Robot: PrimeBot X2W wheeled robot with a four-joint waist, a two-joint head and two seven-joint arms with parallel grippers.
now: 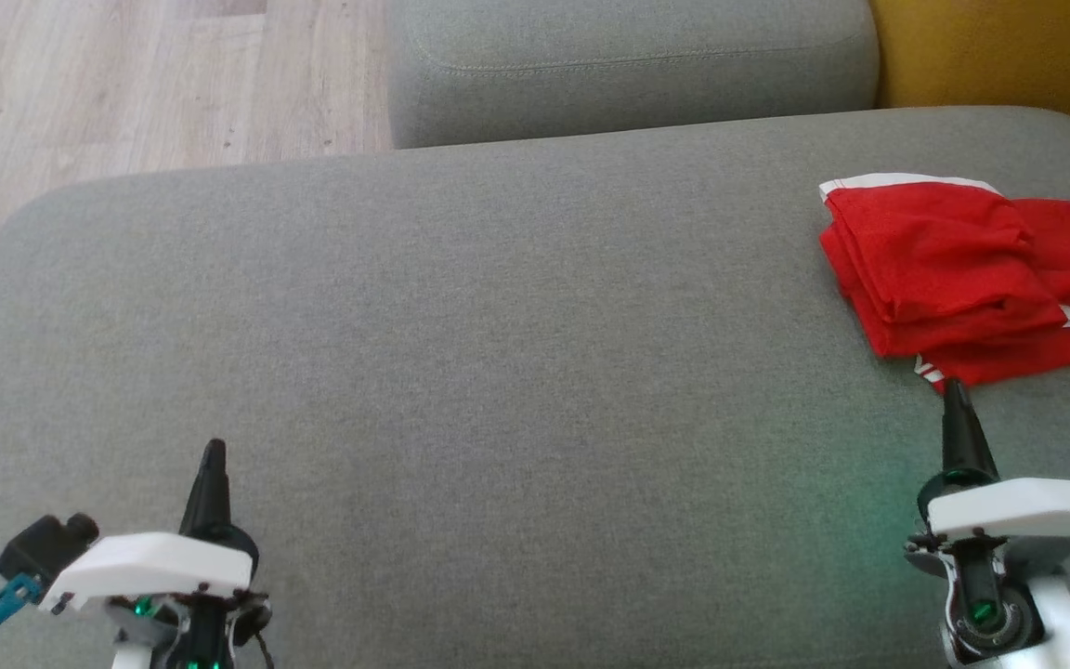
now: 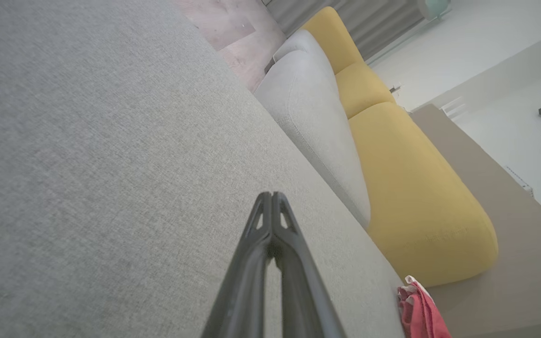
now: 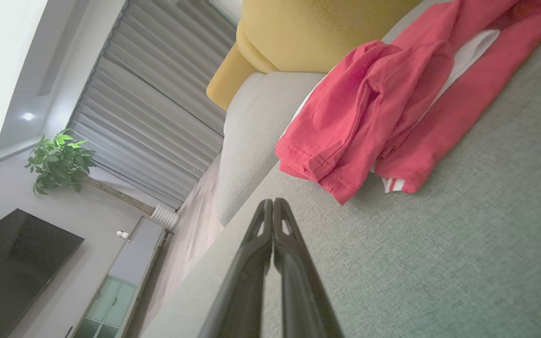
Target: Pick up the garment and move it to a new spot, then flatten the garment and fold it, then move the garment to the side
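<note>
The garment point(image 1: 962, 274) is red with white trim, folded into a loose stack at the far right of the grey sofa seat point(image 1: 498, 372). In the right wrist view the garment point(image 3: 383, 103) lies just beyond my fingertips. My right gripper point(image 1: 953, 390) stands shut and empty at the lower right, its tip close to the garment's near hem. At the lower left my left gripper point(image 1: 214, 451) is shut and empty, far from the cloth. The left wrist view shows the shut left gripper point(image 2: 270, 195) over bare seat and a red garment point(image 2: 421, 312) corner.
A grey cushion point(image 1: 628, 65) lies behind the seat and a yellow cushion point(image 1: 999, 46) at the back right. Wooden floor point(image 1: 126, 84) lies beyond the seat's left and far edges. The right wrist view shows curtains, a plant point(image 3: 59, 159) and a dark screen point(image 3: 12, 263).
</note>
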